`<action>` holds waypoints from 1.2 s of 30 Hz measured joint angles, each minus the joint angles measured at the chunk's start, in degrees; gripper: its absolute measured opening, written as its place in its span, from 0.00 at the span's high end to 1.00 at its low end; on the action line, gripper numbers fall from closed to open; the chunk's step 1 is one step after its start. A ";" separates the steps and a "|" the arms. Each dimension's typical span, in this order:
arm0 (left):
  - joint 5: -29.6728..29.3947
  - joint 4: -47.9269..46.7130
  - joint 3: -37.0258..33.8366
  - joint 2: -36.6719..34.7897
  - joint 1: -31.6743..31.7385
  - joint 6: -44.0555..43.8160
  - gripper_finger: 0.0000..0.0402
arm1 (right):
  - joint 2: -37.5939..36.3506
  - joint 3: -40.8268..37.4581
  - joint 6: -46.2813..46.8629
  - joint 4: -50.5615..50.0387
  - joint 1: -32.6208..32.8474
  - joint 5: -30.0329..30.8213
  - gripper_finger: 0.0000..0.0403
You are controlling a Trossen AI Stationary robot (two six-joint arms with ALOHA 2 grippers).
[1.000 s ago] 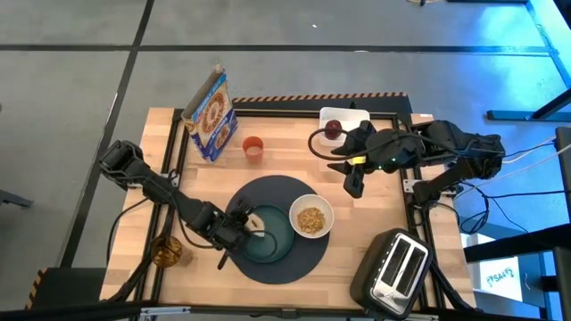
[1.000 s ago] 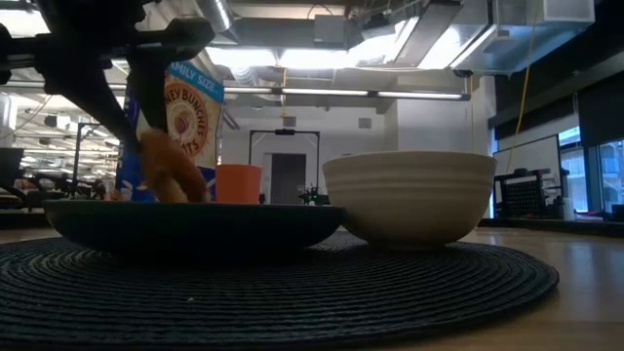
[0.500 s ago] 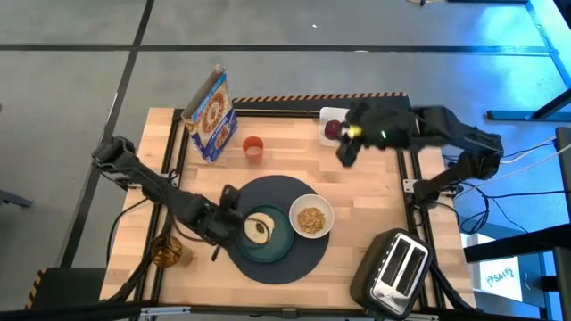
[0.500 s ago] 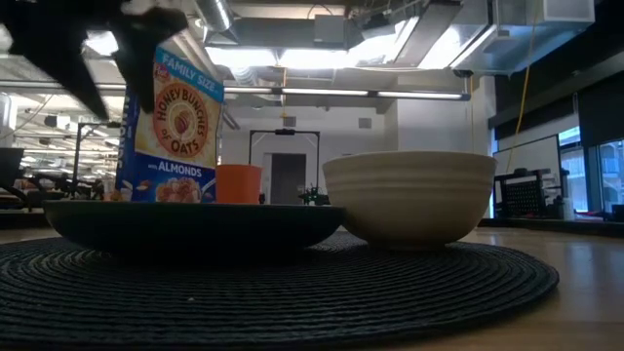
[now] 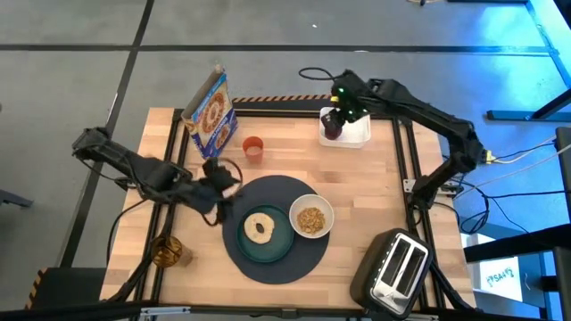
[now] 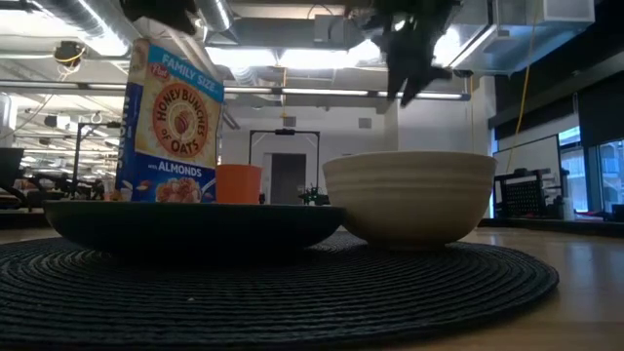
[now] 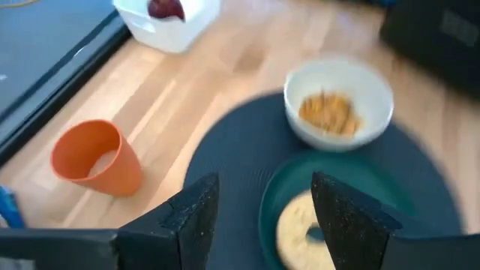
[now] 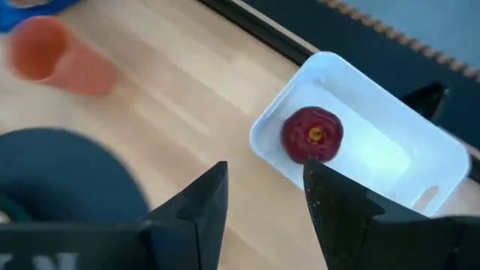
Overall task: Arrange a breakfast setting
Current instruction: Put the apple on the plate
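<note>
The bagel (image 5: 260, 227) lies flat on the teal plate (image 5: 278, 247), which sits on the round dark placemat (image 5: 268, 192) next to the white bowl (image 5: 311, 218) of cereal. My left gripper (image 5: 219, 181) is open and empty, above the placemat's left rim; its wrist view shows the bagel (image 7: 304, 229) ahead of its fingers. My right gripper (image 5: 335, 120) is open and empty above the white container (image 5: 355, 134), where the small red apple (image 8: 313, 135) lies on the container's floor. The orange cup (image 5: 253, 148) stands on the wood. No spoon shows.
A cereal box (image 5: 211, 116) stands at the far left, beside the cup. A black-and-silver toaster (image 5: 393, 272) sits at the near right corner. An amber glass object (image 5: 166, 251) is at the near left. Bare wood lies between the placemat and the container.
My left gripper has let go of the bagel, which now lies flat on the teal plate, and has risen and drawn back toward the table's left and far side. My right gripper has gone toward the far edge and now hangs over the white container with the apple.
</note>
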 joint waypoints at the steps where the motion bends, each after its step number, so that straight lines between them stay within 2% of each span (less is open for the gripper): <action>1: -0.27 1.04 0.02 -0.68 0.48 -0.90 0.49 | 1.06 -0.93 0.25 1.29 -1.36 -0.99 0.62; 4: -1.14 3.35 0.02 -1.94 1.93 -1.51 0.49 | 5.11 -2.34 1.68 2.33 -4.92 -3.26 0.67; 9: -1.61 4.22 0.02 -2.57 4.22 0.22 0.49 | 10.28 -2.37 1.26 2.37 -7.92 -3.51 0.74; 16: -1.44 3.77 0.02 -2.50 6.91 5.01 0.49 | 14.90 -2.31 -0.05 3.05 -8.93 -1.15 0.76; 20: -0.37 3.50 0.02 -2.50 8.13 7.42 0.49 | 15.33 -2.29 -0.28 3.28 -8.91 1.53 0.76; 29: 0.57 3.25 0.02 -2.50 10.57 9.37 0.49 | 15.30 -2.26 0.31 2.30 -8.91 0.94 0.76; 36: 1.82 3.71 0.02 -2.48 11.28 9.11 0.49 | 15.30 -2.26 4.85 1.01 -8.38 0.37 0.76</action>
